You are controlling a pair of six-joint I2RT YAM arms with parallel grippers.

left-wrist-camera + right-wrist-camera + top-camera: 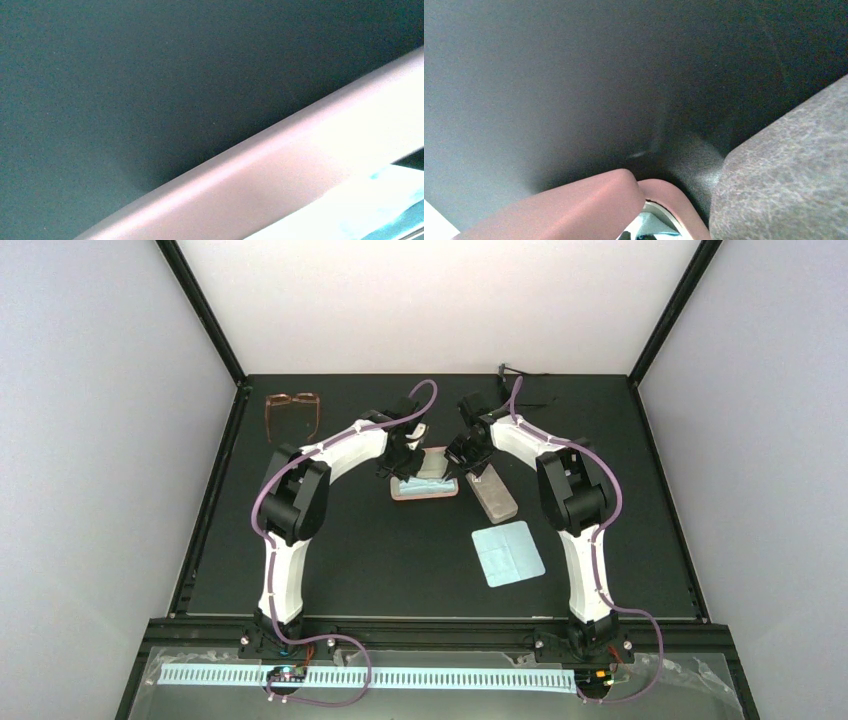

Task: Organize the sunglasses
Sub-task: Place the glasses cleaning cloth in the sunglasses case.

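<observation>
Sunglasses were the translucent orange frame at the far left of the mat, well apart from the pink case. Left gripper and right gripper flanked that case, probably steadying it for loading. Whether either was spread or pressed together could not be told.

Matte black across the table. Pink case, light blue inside. Grey case, finely mottled. Pale blue on the cloth, crossed by fold creases. Translucent orange glasses. Black left gripper and right gripper; white arms, purple cables.
</observation>
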